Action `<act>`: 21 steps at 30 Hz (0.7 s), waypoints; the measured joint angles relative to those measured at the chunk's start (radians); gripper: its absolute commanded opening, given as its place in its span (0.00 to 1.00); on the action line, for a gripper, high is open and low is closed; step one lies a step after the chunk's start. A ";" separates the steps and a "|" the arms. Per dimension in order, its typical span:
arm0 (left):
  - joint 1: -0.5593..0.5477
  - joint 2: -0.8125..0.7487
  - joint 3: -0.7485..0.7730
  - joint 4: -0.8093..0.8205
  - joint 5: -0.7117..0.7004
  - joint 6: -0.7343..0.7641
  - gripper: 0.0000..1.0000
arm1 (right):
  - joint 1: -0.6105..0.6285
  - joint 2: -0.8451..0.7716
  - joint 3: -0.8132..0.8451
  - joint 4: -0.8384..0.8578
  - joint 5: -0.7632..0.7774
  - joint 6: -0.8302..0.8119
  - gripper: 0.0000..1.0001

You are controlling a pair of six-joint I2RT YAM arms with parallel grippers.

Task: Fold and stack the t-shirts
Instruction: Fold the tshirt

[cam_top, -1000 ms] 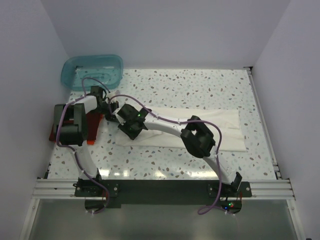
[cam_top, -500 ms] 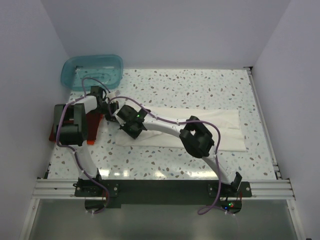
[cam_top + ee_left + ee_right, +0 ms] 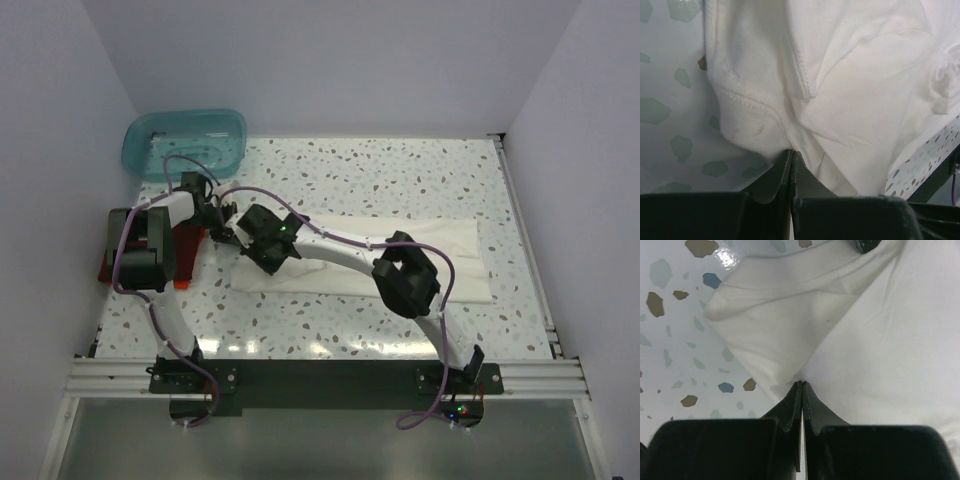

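Observation:
The cream-white t-shirt lies as a long folded band across the table's middle. My left gripper is shut on its far left corner; in the left wrist view the fingertips pinch a hemmed fold of the white cloth. My right gripper is shut on the shirt a little in from its near left corner; in the right wrist view its tips pinch the white cloth. The dark red folded shirt lies under my left arm at the left edge. A thin orange edge shows below it.
A translucent teal tub stands at the back left corner. The speckled table shows behind the shirt and in front of it. White walls close in the left, back and right sides.
My right arm's elbow has shifted slightly right and its gripper has edged up and right with the cloth. The left arm has hardly moved.

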 measured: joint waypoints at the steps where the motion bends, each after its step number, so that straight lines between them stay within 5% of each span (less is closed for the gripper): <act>1: 0.000 0.000 0.000 0.000 0.000 0.000 0.00 | 0.000 -0.013 -0.009 0.001 -0.005 0.000 0.00; 21: 0.000 0.000 -0.003 0.005 -0.005 -0.010 0.00 | -0.015 -0.092 -0.129 0.012 -0.091 -0.005 0.00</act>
